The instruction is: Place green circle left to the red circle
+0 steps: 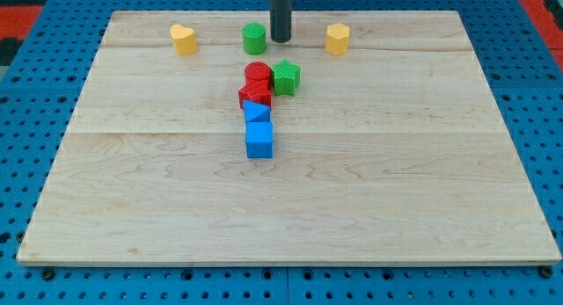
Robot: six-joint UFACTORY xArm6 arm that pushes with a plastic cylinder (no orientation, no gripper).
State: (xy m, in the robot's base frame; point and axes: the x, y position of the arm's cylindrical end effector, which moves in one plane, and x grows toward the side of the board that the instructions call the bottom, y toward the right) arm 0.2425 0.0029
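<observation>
The green circle [254, 38] stands near the view's top, a little left of centre. My tip [280, 39] is just to its right, very close or touching. The red circle [257, 75] lies below the green circle, at the top of a column of blocks. A second red block [253, 96] touches it from below. A green star-like block [286, 77] touches the red circle on its right.
A small blue block [257, 112] and a blue cube [259, 140] continue the column downward. A yellow heart-like block [183, 39] sits at the top left. A yellow block [337, 39] sits right of my tip. The wooden board [396, 191] lies on blue pegboard.
</observation>
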